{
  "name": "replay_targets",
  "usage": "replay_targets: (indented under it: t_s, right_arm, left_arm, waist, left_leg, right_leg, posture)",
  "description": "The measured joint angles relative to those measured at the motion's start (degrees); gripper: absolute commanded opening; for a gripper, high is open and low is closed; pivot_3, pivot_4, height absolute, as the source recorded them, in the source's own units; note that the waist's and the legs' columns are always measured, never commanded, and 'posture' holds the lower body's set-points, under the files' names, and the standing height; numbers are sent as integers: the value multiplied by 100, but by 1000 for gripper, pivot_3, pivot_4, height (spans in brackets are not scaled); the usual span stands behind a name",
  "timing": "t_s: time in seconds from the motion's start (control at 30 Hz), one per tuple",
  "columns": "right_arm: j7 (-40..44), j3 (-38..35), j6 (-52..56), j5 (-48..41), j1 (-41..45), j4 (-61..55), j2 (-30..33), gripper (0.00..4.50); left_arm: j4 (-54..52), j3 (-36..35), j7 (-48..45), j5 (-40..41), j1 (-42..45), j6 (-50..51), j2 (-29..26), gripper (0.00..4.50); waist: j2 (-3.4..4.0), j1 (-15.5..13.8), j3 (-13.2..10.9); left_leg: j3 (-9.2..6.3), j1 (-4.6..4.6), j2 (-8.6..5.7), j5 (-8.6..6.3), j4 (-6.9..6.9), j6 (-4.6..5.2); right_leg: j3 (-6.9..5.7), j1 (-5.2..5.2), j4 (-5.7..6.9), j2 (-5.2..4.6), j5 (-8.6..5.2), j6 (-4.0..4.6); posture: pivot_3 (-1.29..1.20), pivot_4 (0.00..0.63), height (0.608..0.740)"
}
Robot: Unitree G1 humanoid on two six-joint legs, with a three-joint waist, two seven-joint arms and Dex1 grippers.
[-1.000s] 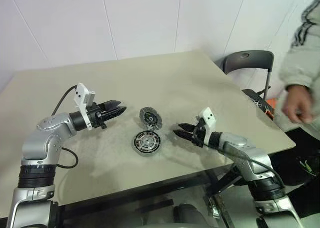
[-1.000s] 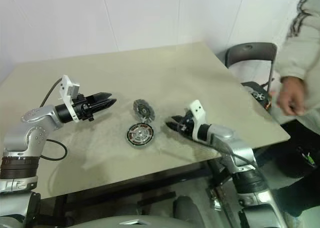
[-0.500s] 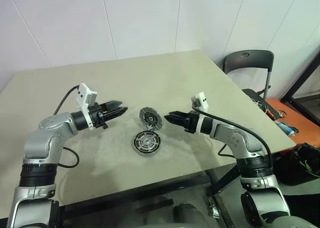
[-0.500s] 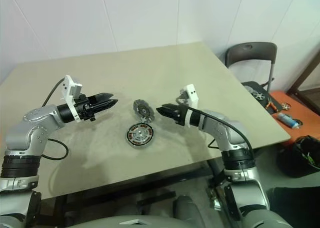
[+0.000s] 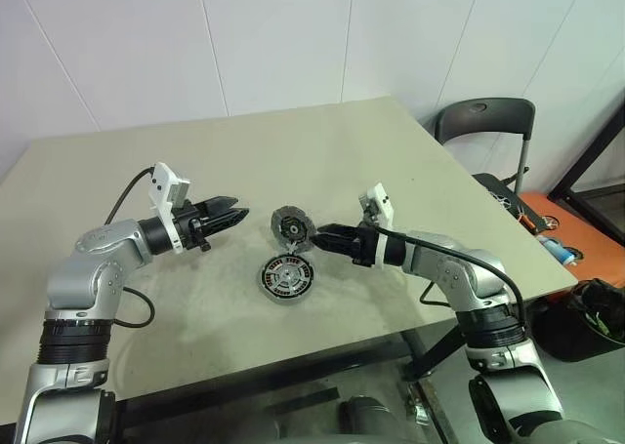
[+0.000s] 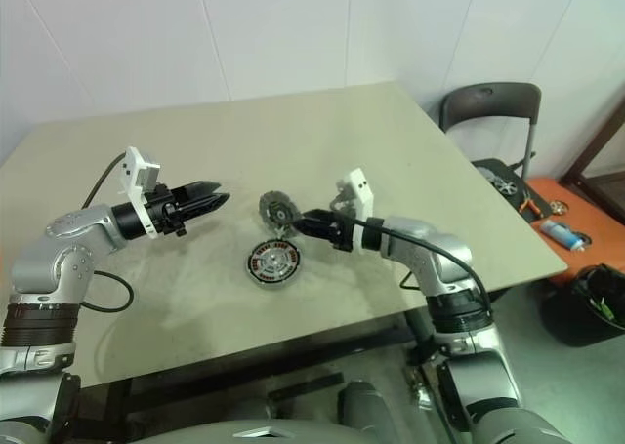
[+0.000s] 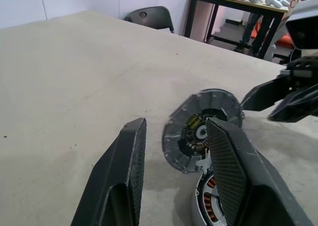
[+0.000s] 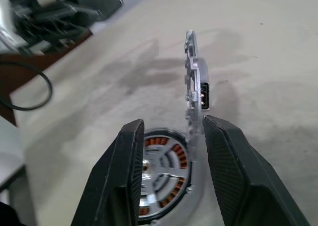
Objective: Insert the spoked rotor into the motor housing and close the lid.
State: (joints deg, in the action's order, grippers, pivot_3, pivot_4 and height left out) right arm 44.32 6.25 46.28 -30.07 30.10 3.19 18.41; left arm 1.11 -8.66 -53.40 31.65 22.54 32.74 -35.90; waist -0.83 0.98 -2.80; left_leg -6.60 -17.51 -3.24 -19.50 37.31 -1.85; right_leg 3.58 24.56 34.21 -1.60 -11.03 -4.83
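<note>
Lid (image 5: 291, 227) stands on edge above the housing (image 5: 287, 276).
Both my grippers (image 5: 234, 215) (image 5: 318, 235) gape, holding nothing; I can't make out the rotor.

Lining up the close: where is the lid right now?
In the left eye view the lid stands raised at mid-table, hinged just behind the motor housing, between the left gripper and the right gripper, whose fingertips are right beside it.
</note>
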Motion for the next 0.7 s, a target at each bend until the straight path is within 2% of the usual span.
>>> replay_targets:
  t_s: [0.37, 0.53, 0.67, 0.7]
  right_arm:
    - [103, 10, -101, 62, -1, 97, 1, 1969]
    - [-134, 72, -506, 347, 43, 312, -379, 1969]
    - [-184, 155, -798, 575, 166, 500, -448, 1969]
    - [-166, 164, -847, 636, 188, 522, -444, 1789]
  left_arm:
    - [0, -1, 25, 0, -38, 1, 0, 2043]
    - [-1, 5, 70, 1, -30, 1, 27, 2043]
    - [-1, 12, 81, 1, -31, 3, 37, 2043]
    - [-1, 12, 89, 1, -31, 7, 37, 2043]
  waist:
    - [0, 0, 0]
    - [1, 14, 1]
    - [0, -1, 1]
    - [0, -6, 1]
  left_leg:
    - [-1, 0, 0, 0, 0, 0]
    - [-1, 2, 1, 0, 0, -1]
    - [-1, 0, -2, 1, 1, -1]
    - [-1, -1, -2, 1, 1, -1]
  right_leg:
    - [0, 0, 1, 0, 0, 0]
    - [0, 1, 4, 1, 1, 1]
    - [1, 1, 2, -2, 1, 1]
    - [1, 1, 1, -3, 1, 0]
  posture:
    - [0, 0, 740]
    - [0, 0, 740]
    - [0, 0, 740]
    - [0, 0, 740]
